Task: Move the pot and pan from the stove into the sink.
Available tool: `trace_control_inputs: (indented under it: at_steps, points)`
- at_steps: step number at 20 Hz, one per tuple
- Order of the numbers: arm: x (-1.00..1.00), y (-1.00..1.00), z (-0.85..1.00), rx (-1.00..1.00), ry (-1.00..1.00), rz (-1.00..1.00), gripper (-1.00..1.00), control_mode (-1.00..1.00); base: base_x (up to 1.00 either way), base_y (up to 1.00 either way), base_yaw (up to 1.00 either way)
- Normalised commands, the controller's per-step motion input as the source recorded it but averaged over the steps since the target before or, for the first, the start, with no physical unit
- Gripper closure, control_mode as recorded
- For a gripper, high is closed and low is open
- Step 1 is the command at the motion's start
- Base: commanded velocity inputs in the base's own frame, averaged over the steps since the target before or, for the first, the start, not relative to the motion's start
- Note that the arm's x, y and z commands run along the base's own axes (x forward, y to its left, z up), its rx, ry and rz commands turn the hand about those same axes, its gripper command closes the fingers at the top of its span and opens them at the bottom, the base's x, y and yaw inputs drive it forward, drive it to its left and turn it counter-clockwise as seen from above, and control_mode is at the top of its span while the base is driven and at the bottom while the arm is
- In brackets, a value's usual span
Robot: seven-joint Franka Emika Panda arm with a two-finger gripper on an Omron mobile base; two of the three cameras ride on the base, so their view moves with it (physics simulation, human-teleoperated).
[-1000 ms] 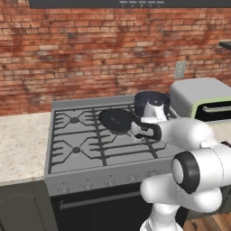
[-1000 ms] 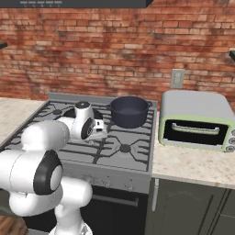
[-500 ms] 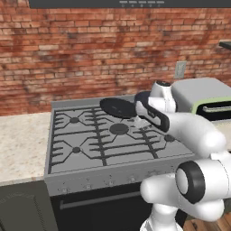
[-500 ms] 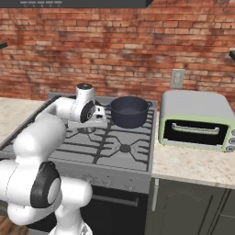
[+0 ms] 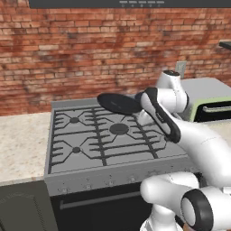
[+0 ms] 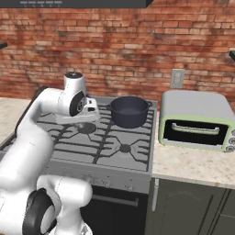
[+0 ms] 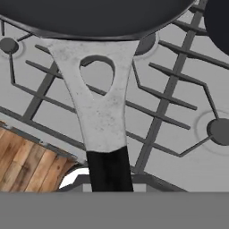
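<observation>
Red brick wall is seen behind a pale stone surface (image 6: pixel 197 167) with a toaster oven (image 6: pixel 195 120). Since a second ago the pan (image 5: pixel 118 103) has been lifted off the stove (image 5: pixel 103 140) and is carried above the grates, its handle (image 7: pixel 106 152) held by the closed claw (image 5: pixel 145 100). Farther back, the pot (image 6: pixel 129 111) is left on its burner.

glossy white rounded arm (image 5: pixel 198 140) segments, dark grey joint rings and caps, a dark stripe along one link.
</observation>
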Motion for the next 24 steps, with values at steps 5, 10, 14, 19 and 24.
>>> trace_control_inputs:
  at_steps: [5, 10, 14, 19, 24]
  points:
    - [-0.78, 0.11, 0.26, -0.04, -0.18, 0.1, 1.0, -1.0, 0.0, 0.0, 0.0]
    - [-0.83, 0.05, 0.06, -0.07, -0.19, 0.1, 1.0, -1.0, 0.0, 0.0, 0.0]
    - [-0.83, 0.03, 0.03, -0.08, -0.18, 0.11, 1.0, -1.0, 0.0, 0.0, 0.0]
    - [-0.82, 0.03, 0.04, -0.08, -0.2, 0.1, 1.0, -1.0, 0.0, 0.0, 0.0]
    - [-0.17, 0.0, 0.0, 0.0, -0.02, 0.01, 1.0, -1.0, 0.0, 0.0, 0.0]
